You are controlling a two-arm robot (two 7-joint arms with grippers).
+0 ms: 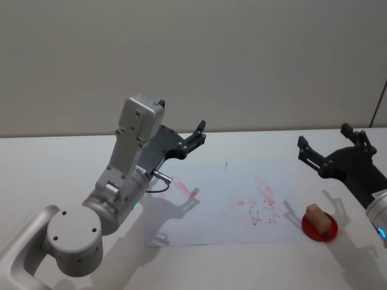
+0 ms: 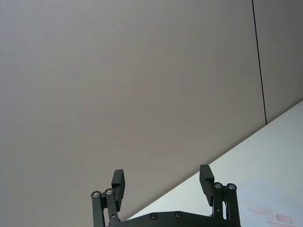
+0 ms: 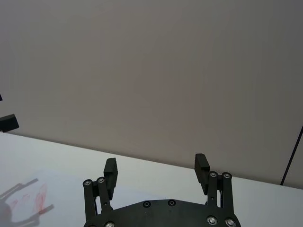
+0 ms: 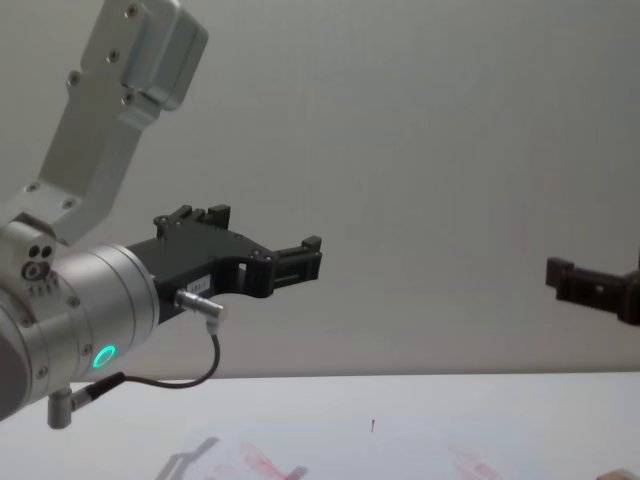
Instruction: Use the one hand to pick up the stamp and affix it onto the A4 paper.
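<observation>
Head view: stamp [image 1: 318,219] on red pad [image 1: 309,229] lies just robot-side of the spread right gripper [image 1: 323,138]; spread left gripper [image 1: 198,136] is well apart.

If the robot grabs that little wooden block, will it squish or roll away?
Probably no squishing: the stamp looks like solid wood, so likely stiff. Its flat, square sides make rolling unlikely. Being small and resting loose on the red pad, it may slide if nudged.
</observation>
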